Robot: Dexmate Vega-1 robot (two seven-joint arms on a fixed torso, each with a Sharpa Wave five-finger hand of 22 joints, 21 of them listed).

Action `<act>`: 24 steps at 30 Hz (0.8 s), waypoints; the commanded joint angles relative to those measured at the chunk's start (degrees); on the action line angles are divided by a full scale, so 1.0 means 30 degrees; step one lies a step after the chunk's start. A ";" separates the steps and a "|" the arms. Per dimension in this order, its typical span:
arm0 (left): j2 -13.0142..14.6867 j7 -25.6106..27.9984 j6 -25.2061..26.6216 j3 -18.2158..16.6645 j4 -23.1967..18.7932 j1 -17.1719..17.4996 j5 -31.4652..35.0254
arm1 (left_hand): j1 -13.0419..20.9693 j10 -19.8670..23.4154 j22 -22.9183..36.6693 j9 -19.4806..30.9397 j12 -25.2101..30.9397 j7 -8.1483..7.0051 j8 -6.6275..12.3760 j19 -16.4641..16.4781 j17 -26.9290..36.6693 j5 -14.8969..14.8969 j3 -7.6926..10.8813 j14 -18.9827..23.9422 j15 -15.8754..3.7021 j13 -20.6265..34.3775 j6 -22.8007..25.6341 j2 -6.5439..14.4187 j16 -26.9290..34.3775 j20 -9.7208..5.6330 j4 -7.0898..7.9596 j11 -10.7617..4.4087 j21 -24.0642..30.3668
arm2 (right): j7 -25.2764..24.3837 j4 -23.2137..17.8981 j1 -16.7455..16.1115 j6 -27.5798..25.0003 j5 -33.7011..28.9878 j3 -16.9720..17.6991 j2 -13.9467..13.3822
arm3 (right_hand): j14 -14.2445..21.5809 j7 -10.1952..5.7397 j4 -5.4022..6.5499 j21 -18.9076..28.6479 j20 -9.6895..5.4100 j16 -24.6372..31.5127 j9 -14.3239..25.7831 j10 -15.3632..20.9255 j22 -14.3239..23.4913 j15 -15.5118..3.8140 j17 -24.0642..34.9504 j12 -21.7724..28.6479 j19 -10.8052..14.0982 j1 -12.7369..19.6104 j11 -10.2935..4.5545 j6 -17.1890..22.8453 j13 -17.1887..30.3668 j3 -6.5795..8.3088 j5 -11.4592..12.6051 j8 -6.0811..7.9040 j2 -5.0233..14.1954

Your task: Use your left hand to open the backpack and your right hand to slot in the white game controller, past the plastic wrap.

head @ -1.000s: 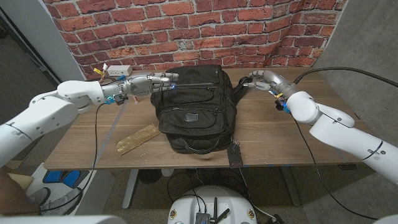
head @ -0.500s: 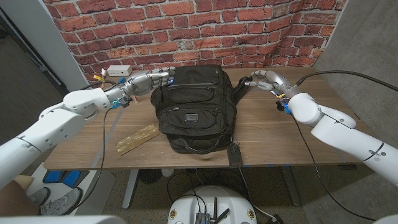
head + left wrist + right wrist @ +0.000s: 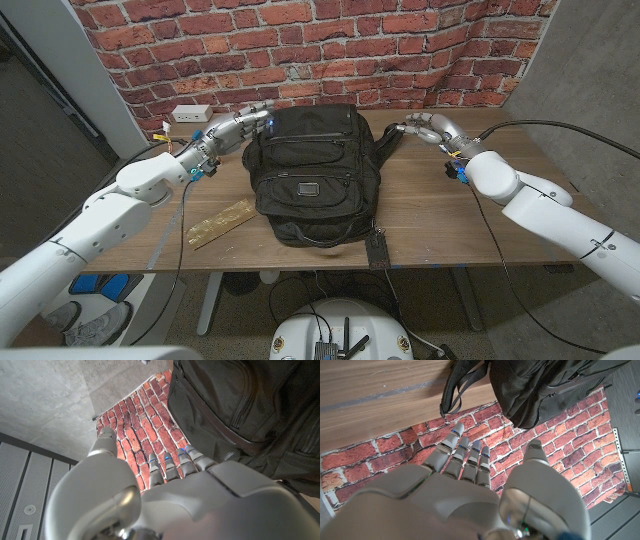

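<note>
A black backpack (image 3: pixel 315 170) lies closed in the middle of the wooden table (image 3: pixel 440 215), top end toward the brick wall. My left hand (image 3: pixel 243 122) hovers at the bag's far left corner with its fingers stretched out and nothing in them. In the left wrist view the left hand (image 3: pixel 165 495) has its fingers apart beside the backpack (image 3: pixel 250 405). My right hand (image 3: pixel 427 125) is at the bag's far right, by a shoulder strap (image 3: pixel 385 140), holding nothing. The right wrist view shows the right hand (image 3: pixel 465 490) spread, with the strap (image 3: pixel 462 385) and backpack (image 3: pixel 550 385) beyond it.
A flat golden wrapper (image 3: pixel 221 222) lies on the table to the left of the bag. A white power strip (image 3: pixel 190 114) sits at the back left by the brick wall (image 3: pixel 330 50). A dark tag (image 3: pixel 379 247) lies at the front edge.
My left arm has swung in, and its hand has shifted slightly back along the bag's far left corner. The right hand has drifted a little to the right. The backpack has not moved.
</note>
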 commanded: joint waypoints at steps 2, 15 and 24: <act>-0.1762 0.2586 -0.0794 0.0493 0.0074 0.0269 0.1159 | -0.0290 0.0175 0.0039 -0.0009 0.0167 -0.0042 0.0133 0.0156 0.0064 0.0054 -0.0107 0.0101 -0.0125 0.0042 0.0310 -0.0011 0.0075 -0.1258 -0.0002 -0.0148 0.0063 | 0.0032 0.2141 0.0326 0.2653 0.1442 0.0159 0.0983 | -0.0290 -0.0052 0.0251 -0.0069 -0.0126 -0.0112 0.0031 -0.0151 -0.0013 -0.0219 -0.0021 -0.0064 -0.0276 -0.0429 0.0033 -0.0121 -0.0045 -0.0001 -0.0005 -0.0099 0.0087; -0.2919 0.5460 -0.1510 0.0479 0.0038 0.0710 0.2753 | -0.0675 0.0401 0.0038 -0.0009 0.0216 -0.0201 0.0034 0.0204 0.0069 0.0016 -0.0224 0.0158 -0.0261 0.0044 0.0192 0.0065 0.0073 -0.1323 0.0069 -0.0252 0.0050 | 0.0373 0.3524 0.0532 0.4205 0.3509 0.0514 0.1968 | -0.0947 0.0042 0.0683 -0.0208 -0.0079 -0.0389 -0.0024 -0.0554 -0.0049 -0.0137 -0.0134 -0.0140 -0.1041 -0.1332 0.0198 -0.0453 -0.0188 -0.0077 0.0002 -0.0185 0.0228; -0.3178 0.6191 -0.2187 0.0177 0.0981 0.0649 0.3590 | -0.1225 0.0331 0.0057 -0.0006 0.0149 -0.0352 -0.0069 -0.0140 0.0077 0.0012 -0.0387 0.0018 -0.0357 0.0043 -0.0092 0.0173 0.0024 -0.1422 0.0241 -0.0295 -0.0062 | 0.0411 0.4036 0.0894 0.4328 0.4244 0.0379 0.2398 | -0.1327 0.0025 0.0877 -0.0290 -0.0077 -0.0523 -0.0056 -0.0943 -0.0076 -0.0153 -0.0255 -0.0199 -0.1733 -0.1854 0.0273 -0.0791 -0.0277 -0.0130 0.0022 -0.0237 0.0183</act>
